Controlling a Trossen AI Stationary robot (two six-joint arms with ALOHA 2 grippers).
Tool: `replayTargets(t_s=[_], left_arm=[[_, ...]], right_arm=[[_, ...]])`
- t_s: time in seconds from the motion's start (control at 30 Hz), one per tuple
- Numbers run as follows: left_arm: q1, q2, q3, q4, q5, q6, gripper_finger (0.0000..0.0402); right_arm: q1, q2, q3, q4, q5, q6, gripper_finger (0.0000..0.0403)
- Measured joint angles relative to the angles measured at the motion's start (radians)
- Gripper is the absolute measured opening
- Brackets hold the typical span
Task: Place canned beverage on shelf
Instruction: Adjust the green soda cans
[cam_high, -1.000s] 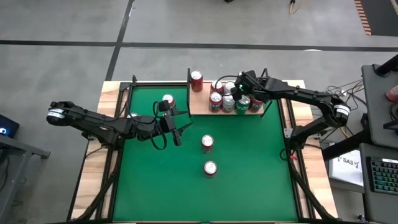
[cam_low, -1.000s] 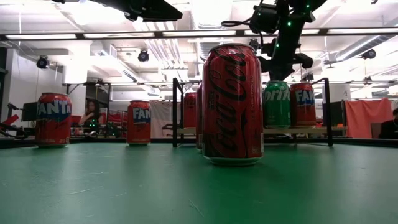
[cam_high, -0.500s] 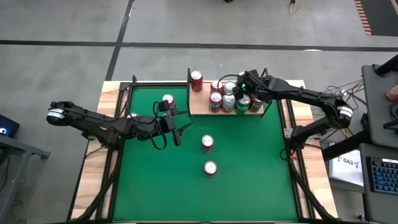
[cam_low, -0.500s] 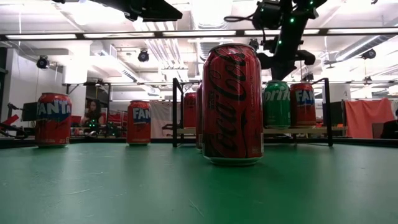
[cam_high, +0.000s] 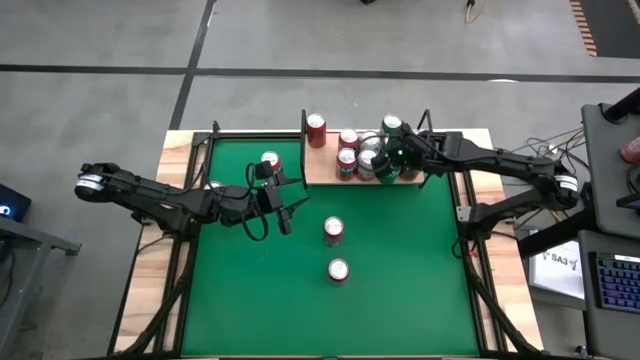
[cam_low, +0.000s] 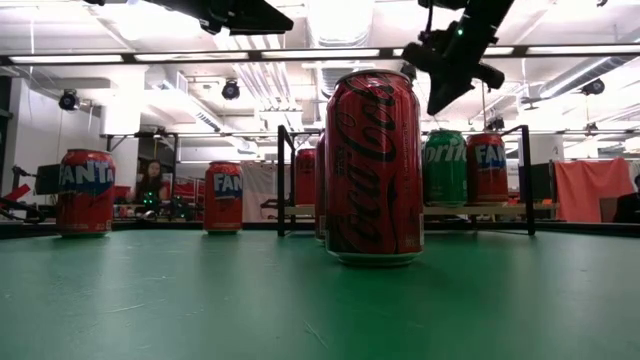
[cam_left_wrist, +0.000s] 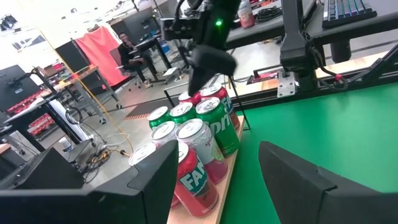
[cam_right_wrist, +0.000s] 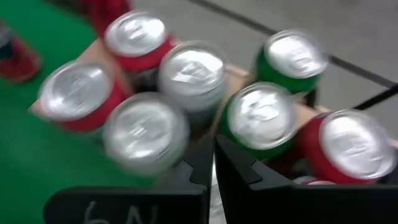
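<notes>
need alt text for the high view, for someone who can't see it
Overhead view of a green table: the right gripper, jaws shut, hangs over a cluster of cans on the shelf at the far edge. The left gripper waits over the table's left half, empty. Four cans stand on the felt, and one stands apart at the shelf's left end.

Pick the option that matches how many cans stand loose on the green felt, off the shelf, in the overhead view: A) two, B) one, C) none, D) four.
D: four cans stand on the green felt off the shelf: two near the middle, one near the far edge, and one partly hidden under the left arm.
</notes>
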Motion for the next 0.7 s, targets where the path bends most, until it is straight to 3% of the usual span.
replayTargets(t_s=[0.27,0.7], left_arm=[[0.0,0.0,0.0,0.0,0.0,0.0,0.0207],[0.0,0.0,0.0,0.0,0.0,-0.001,0.0207]], right_arm=[[0.086,0.003,0.0,-0.076,-0.018,0.065,0.0009],[0.086,0.008,-0.066,-0.091,-0.008,0.129,0.0009]])
